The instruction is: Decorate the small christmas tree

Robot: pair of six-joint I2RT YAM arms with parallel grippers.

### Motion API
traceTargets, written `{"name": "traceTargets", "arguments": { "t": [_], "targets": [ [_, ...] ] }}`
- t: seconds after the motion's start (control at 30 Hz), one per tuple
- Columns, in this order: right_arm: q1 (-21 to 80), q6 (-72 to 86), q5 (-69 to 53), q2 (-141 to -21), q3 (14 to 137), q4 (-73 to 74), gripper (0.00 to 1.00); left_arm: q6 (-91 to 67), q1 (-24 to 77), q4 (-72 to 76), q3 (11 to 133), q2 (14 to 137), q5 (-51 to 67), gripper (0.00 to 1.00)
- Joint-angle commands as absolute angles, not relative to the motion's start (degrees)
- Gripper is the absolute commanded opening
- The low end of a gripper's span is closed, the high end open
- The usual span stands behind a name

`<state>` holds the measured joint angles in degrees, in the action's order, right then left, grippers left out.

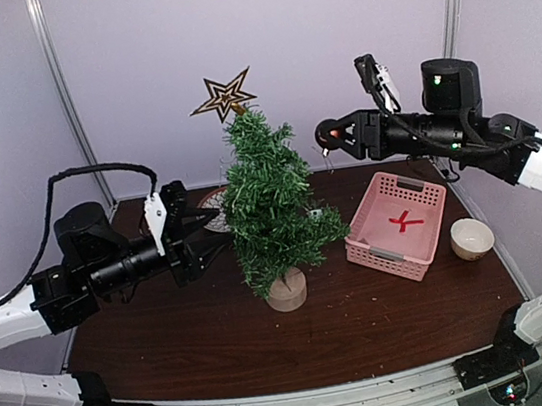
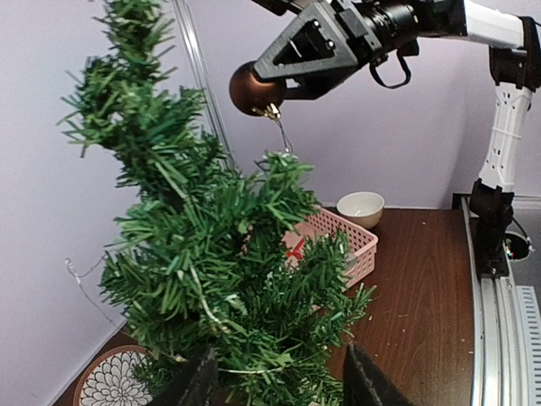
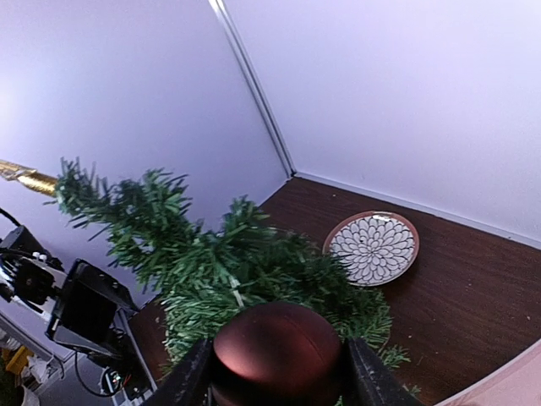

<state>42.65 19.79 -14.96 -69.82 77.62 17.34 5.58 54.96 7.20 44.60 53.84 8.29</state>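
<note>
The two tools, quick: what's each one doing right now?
Left tool: open, small christmas tree branches just ahead of its fingers.
Right tool: closed on a brown bauble.

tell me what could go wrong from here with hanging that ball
1. The brown ball in the right gripper has a thin wire hook hanging beside the small christmas tree; released off a branch, it may fall.
2. The left gripper is close to the middle branches; a tug could tip the tree on its small wooden base.
</note>
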Motion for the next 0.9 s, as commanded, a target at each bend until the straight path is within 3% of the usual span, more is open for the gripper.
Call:
{"name": "traceTargets", "arguments": {
  "t": [0.0,0.53,0.87],
  "targets": [
    [46.7,19.8,-15.1,-69.3,77.8,14.5,0.35,9.6,57.7,12.6,46.2,57.0,5.4,0.50],
    [53.9,19.4,-13.7,-68.7,78.5,12.2,0.35,10.9,63.3,25.9,50.9,68.1,1.3,0.34],
    [54.7,18.1,-11.9,-70.2,79.5,11.5,0.35,13.5,65.0,28.4,54.1,71.9,-1.6,0.38]
  ]
}}
